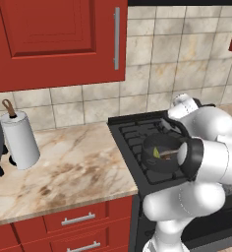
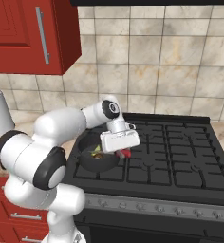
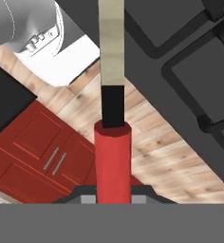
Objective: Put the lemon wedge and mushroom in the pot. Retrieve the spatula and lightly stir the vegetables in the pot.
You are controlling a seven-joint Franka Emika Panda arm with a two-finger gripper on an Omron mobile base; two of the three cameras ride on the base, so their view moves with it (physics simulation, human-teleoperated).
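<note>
Above the pot (image 2: 97, 161) on the stove (image 2: 171, 161), the gripper (image 2: 123, 153) is clamped shut on the spatula (image 3: 112, 161) by its red handle. Yellow-green lemon wedge (image 1: 158, 153) lies inside the pot.

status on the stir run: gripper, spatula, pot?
Gripper shut on the spatula, red handle clamped. Pot on the stove's front-left burner, yellow-green wedge inside. Hand right beside the pot rim; nothing blocking.

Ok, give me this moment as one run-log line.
claw: shut on spatula | position: beside pot on stove | pot: yellow-green wedge inside | mushroom: cannot tell
</note>
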